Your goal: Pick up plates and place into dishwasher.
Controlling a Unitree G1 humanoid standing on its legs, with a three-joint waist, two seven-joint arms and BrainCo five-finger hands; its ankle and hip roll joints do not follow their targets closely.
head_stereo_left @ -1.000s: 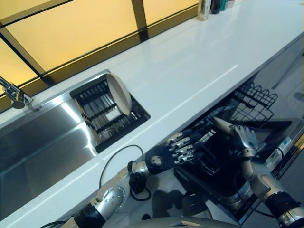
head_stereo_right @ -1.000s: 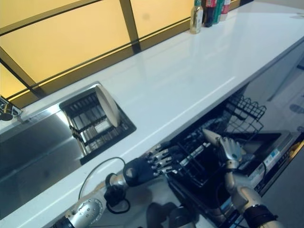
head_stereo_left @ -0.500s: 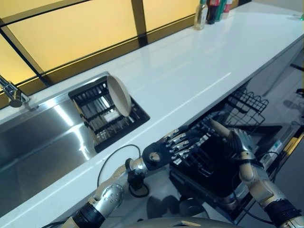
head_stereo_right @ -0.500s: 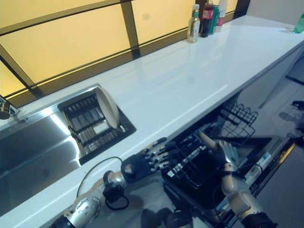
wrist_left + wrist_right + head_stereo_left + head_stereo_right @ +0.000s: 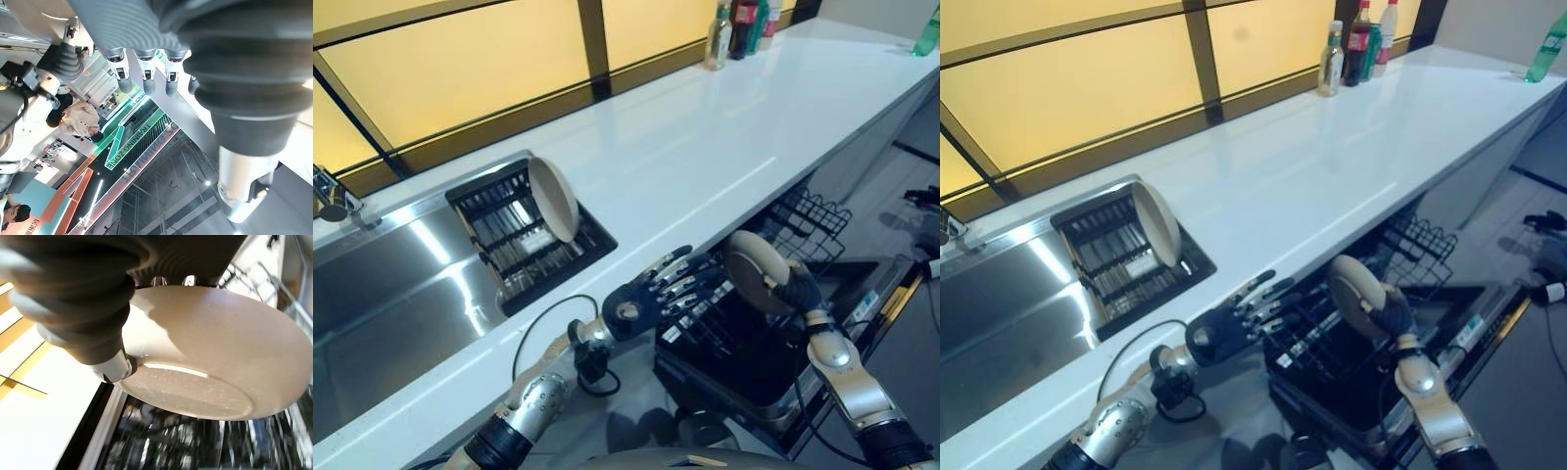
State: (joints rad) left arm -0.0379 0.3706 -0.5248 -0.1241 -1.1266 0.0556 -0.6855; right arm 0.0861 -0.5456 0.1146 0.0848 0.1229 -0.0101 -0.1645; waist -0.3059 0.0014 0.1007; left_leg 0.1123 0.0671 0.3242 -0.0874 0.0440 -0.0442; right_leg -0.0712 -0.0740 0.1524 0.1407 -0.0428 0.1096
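1. The right hand (image 5: 790, 291), at about 4 o'clock in the head views, had its fingers curled round the rim of a beige plate (image 5: 751, 269). It held the plate on edge above the black dishwasher rack (image 5: 734, 338).
2. The left hand (image 5: 651, 299), near 6 o'clock, had straight, spread fingers. It held nothing and hung beside the front corner of the rack, below the edge of the counter (image 5: 705, 147).
3. For this step I judge that the plate should stay upright and go down slowly, with its edge in line with a free slot between the wires. The fingers should let go only when the plate stands by itself. The plate looked smooth, so a firm hold seemed wise. The left hand should keep out of the way.
4. Further away, at 10 o'clock, a second plate (image 5: 553, 199) leaned in the black drying rack (image 5: 509, 240) set in the steel sink (image 5: 391, 294); it was not yet loaded.
5. At 1 o'clock, at the far end of the counter, stood several bottles (image 5: 1359, 44).
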